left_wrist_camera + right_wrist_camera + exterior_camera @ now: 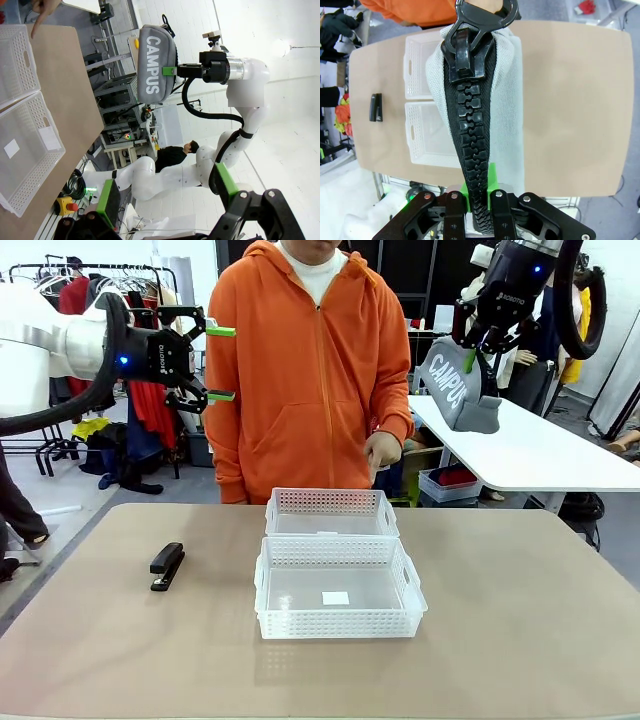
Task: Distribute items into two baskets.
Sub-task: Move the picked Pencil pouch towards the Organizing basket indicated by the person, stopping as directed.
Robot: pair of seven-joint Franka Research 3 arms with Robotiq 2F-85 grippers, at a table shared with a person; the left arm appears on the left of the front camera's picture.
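Observation:
High at the right, my right gripper (472, 358) is shut on the grey "CAMPUS" pouch (455, 388), which hangs well above the table. In the right wrist view the pouch (510, 90) with its black zipper rises from my right gripper (480, 196). Two white lattice baskets sit mid-table, one near (338, 622) and one far (330, 502), touching. The black stapler (167, 566) lies on the table to their left. My left gripper (222, 363) hovers open and empty at the upper left. The left wrist view looks past my left gripper (167, 192) at the pouch (155, 62).
A person in an orange hoodie stands at the far edge, one hand (383, 450) above the far basket. The tan table (520, 620) has free room on both sides of the baskets. A white table (540, 455) stands behind at the right.

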